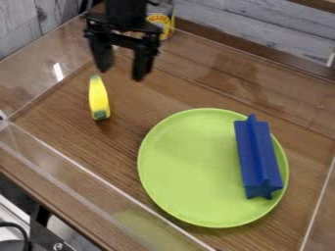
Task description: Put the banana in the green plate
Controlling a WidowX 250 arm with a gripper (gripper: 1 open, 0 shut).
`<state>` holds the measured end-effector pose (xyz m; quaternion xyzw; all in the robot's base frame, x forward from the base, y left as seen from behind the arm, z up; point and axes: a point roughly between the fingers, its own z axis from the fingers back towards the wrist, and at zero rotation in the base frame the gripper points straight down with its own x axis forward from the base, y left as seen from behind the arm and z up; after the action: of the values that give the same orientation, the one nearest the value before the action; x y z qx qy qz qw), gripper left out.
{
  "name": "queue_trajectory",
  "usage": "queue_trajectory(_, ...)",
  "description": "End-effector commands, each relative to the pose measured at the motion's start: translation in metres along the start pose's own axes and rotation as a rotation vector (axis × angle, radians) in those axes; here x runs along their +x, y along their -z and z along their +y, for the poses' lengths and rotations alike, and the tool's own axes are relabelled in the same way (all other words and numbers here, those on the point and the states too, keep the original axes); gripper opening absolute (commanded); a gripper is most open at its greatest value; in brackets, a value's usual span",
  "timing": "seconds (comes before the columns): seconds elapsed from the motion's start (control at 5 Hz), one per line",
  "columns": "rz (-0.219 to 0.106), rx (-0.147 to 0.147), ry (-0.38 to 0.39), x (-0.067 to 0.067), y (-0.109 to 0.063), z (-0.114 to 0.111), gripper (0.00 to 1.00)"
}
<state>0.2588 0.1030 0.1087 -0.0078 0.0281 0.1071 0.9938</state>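
Nearest us we see the clear acrylic wall (78, 211) fencing a wood-grain tabletop (78, 147), brown with a glossy sheen. Past it, below and to the right of the gripper, the lime-green plate (197, 172) lies flat on the wood. A blue ridged block (258, 155) lies on the plate's right part, lengthwise front to back. The banana (98, 98) lies on the bare wood, just below and slightly left of the gripper, well apart from the plate, yellow with greenish tips, long axis running roughly front to back. We cannot tell if the fingers reach it; they look to hang just above and behind it. The gripper (119, 67) is black, pointing down, jaws spread wide with nothing between them. Behind it we see the far acrylic wall (249, 39) with glare spots, a yellow item partly hidden by the arm, and pale boards beyond.
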Motion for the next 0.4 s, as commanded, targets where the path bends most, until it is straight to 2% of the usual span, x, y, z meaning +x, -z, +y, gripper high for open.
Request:
queue_trajectory(0.0, -0.065, 0.011, -0.030, 0.0014, -0.0093, 0.0161, 1.00)
queue_trajectory(0.2, -0.053, 0.015, -0.034, 0.0019, -0.0016, 0.0173, 1.00)
